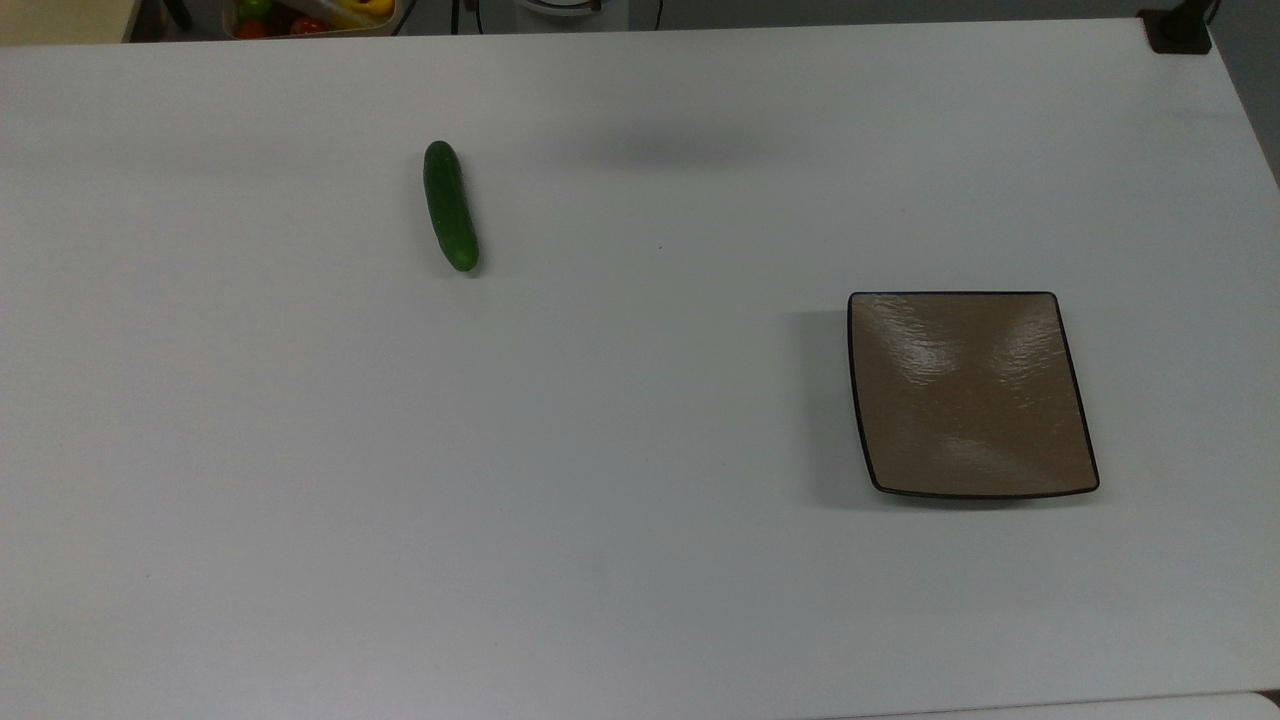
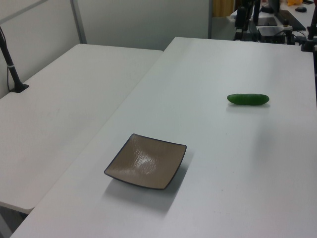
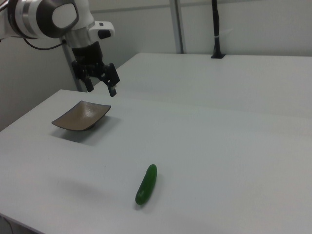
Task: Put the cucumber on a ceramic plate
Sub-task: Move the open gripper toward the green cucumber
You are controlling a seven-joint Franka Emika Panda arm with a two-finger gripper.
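A small dark green cucumber point(image 1: 450, 205) lies alone on the white table point(image 1: 600, 450), toward the top view's upper left; it also lies at the left view's right point(image 2: 248, 99) and in the right view's foreground point(image 3: 146, 184). The square glossy brown ceramic plate point(image 1: 968, 393) with a thin black rim sits bare at the top view's right, far from the cucumber, and is seen again in the left view point(image 2: 146, 161) and the right view point(image 3: 82, 116). My gripper point(image 3: 101, 89) hangs open in the air, well above the table, with nothing between its fingers.
A second white table point(image 2: 59, 109) adjoins at the left view's left, with a black pole clamped to its edge point(image 2: 12, 69). A bin of coloured produce point(image 1: 310, 15) stands beyond the table's far edge in the top view. A black clamp point(image 1: 1180, 30) sits at the top view's upper right corner.
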